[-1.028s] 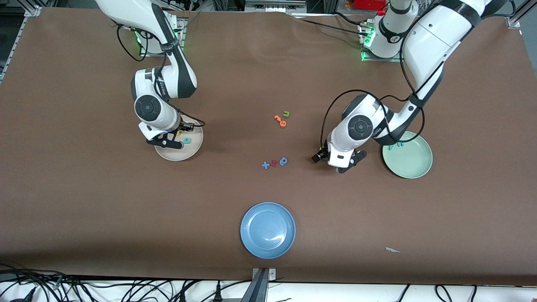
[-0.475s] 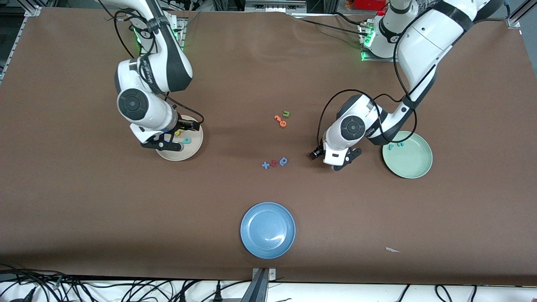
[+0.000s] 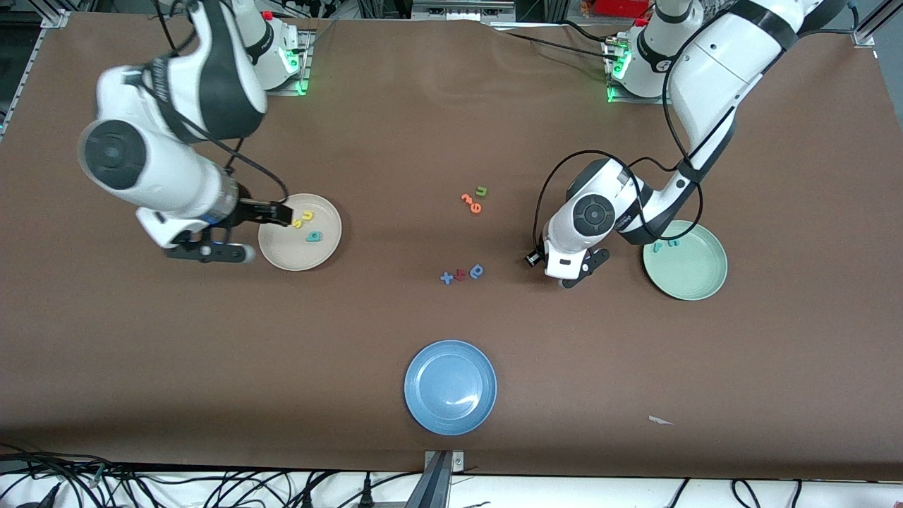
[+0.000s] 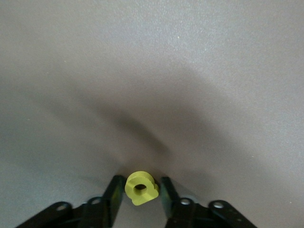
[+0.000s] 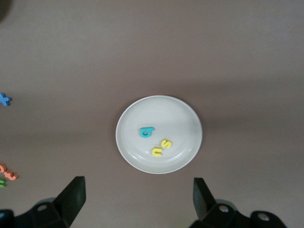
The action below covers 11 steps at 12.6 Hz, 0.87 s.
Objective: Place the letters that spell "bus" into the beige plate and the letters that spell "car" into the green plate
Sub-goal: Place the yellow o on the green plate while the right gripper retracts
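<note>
Care now means lifting the left end effector [image 4: 141,199], pinched on the yellow "a" [image 4: 141,187], straight up, then over to the green plate [image 3: 695,279], while the wide-open right end effector [image 5: 137,202] rises away from the beige plate [image 5: 183,116].

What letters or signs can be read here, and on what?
"b": teal foam letter in the round beige plate.
"u", "s": yellow foam pair beside it.
"u": green foam letter on the brown table.
"+": blue foam sign on the table.
Probably "a": yellow foam piece between the fingers of the left tool.
Other letters: too small to read.
</note>
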{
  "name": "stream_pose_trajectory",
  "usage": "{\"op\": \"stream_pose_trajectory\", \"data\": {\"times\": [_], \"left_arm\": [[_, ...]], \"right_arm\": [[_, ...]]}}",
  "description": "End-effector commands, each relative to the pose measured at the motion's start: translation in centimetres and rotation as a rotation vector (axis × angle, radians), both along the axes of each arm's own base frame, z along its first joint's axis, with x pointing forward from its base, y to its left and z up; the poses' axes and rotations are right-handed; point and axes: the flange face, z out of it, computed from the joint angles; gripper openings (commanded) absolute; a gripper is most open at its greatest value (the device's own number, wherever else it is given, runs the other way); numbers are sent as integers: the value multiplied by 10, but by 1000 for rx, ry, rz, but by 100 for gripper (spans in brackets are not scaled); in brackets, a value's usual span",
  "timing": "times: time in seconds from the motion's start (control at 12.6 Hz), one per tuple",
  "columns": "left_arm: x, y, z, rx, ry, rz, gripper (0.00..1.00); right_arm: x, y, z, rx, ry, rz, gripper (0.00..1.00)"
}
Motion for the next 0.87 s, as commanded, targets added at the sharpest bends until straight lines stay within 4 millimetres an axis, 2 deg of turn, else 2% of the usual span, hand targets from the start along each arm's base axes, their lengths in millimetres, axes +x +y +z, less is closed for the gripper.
{"op": "stream_pose_trajectory", "data": {"times": [0.0, 0.08, 0.24, 0.32, 0.47, 0.55, 0.63, 0.79], "left_arm": [[-1, 3, -6, 28, 2, 2, 12], [1, 3, -4, 27, -4, 5, 7], [9, 11, 7, 31, -17, 17, 5], [12, 15, 23, 50, -23, 9, 4], [27, 55, 59, 88, -12, 1, 1], [32, 80, 74, 90, 11, -40, 1], [39, 115, 82, 82, 42, -59, 1], [47, 188, 99, 73, 91, -142, 1]], "right_arm": [[11, -19, 41, 14, -20, 12, 100], [12, -18, 58, 7, -34, 19, 100], [14, -20, 77, 13, -63, 18, 100], [15, -19, 85, 15, -80, 20, 100], [17, -25, 99, 12, -111, 10, 100], [19, -37, 103, 12, -118, -8, 100], [17, -54, 110, 23, -115, -28, 100], [-1, -73, 116, 43, -20, -10, 100]]}}
